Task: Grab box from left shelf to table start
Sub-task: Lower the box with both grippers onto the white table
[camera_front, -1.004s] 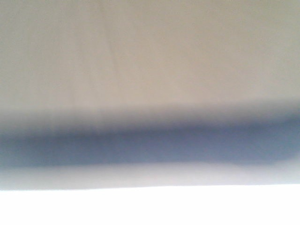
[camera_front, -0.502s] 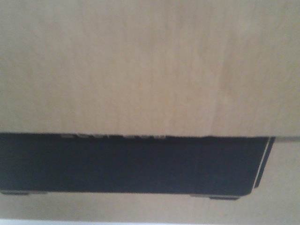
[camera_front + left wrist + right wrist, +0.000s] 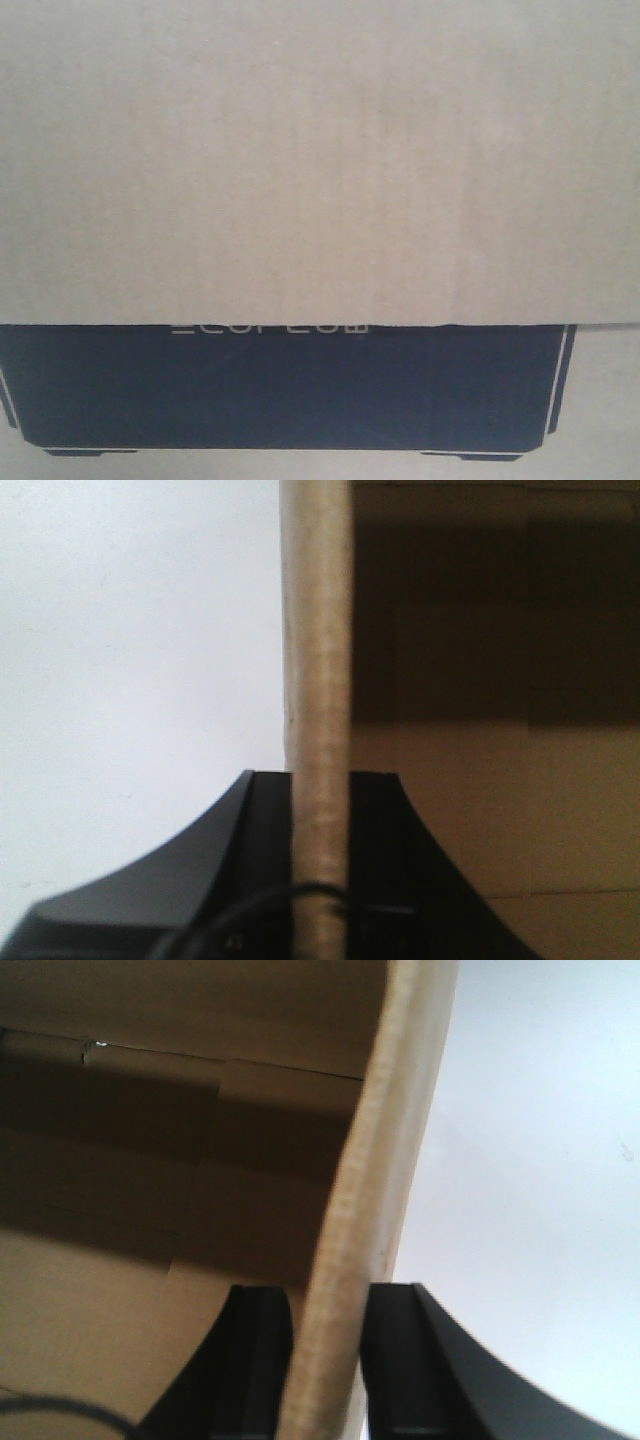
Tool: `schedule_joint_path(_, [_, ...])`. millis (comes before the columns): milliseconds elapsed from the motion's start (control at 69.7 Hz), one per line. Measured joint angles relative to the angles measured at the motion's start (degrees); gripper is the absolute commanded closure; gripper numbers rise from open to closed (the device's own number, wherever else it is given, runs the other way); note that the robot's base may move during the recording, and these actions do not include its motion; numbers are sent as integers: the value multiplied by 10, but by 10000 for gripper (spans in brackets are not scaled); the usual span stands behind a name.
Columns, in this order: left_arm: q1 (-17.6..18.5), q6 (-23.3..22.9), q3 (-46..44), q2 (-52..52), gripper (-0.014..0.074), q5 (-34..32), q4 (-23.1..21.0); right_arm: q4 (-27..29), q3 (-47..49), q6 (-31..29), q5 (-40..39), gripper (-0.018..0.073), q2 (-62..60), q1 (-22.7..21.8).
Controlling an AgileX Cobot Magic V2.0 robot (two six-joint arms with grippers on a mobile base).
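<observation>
The box (image 3: 300, 170) fills the front view: a brown cardboard flap above a black print (image 3: 300, 390) with a thin white outline and partly covered white lettering (image 3: 270, 327). In the left wrist view my left gripper (image 3: 320, 775) is shut on the edge of the box's wall (image 3: 317, 630), one black finger on each side, with the box's inside (image 3: 480, 780) to the right. In the right wrist view my right gripper (image 3: 330, 1290) is shut on the opposite wall's edge (image 3: 380, 1140), with the box's inside (image 3: 150, 1310) to the left. The left shelf is out of view.
A plain white surface lies outside the box in the left wrist view (image 3: 130, 660) and in the right wrist view (image 3: 530, 1160). The box blocks everything else in the front view.
The front view went from a blur to sharp. The flap's edge and the black print have shifted down in the frame, and the white lettering now shows.
</observation>
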State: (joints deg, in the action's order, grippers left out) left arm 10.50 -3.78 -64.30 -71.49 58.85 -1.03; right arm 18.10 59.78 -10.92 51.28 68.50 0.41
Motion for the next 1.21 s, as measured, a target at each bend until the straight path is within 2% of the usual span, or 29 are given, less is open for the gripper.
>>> schedule_joint_path(100, [0, 6, -2, -2, 343, 1, 0, -2, 0, 0, 0, 287, 0, 0])
schedule_joint_path(201, [0, 8, -4, -4, 188, -2, 3, -10, 0, -3, 2, 89, 0, 0])
schedule_joint_path(301, [0, 9, -6, -4, 127, -4, 10, -23, 2, -8, 3, -66, 0, 0])
schedule_joint_path(330, [0, 9, -6, -4, 126, -4, 10, -28, 2, -8, 5, -83, 0, 0])
schedule_joint_path(445, [0, 9, -6, -4, 127, -3, 10, -41, 2, -9, 13, -69, 0, 0])
schedule_joint_path(732, [0, 9, -10, 14, 130, 0, -30, -47, 21, -5, 21, -67, -25, 0])
schedule_joint_path(990, [0, 9, -26, 103, 148, -5, -35, -47, 44, 16, 31, -55, -91, 0])
schedule_joint_path(1062, [0, 9, -26, 141, 196, -6, -35, -47, 44, 18, 41, -8, -116, 0])
schedule_joint_path(1205, [0, 9, -17, 229, 343, -13, -29, -47, 43, 19, 64, 210, -176, 0])
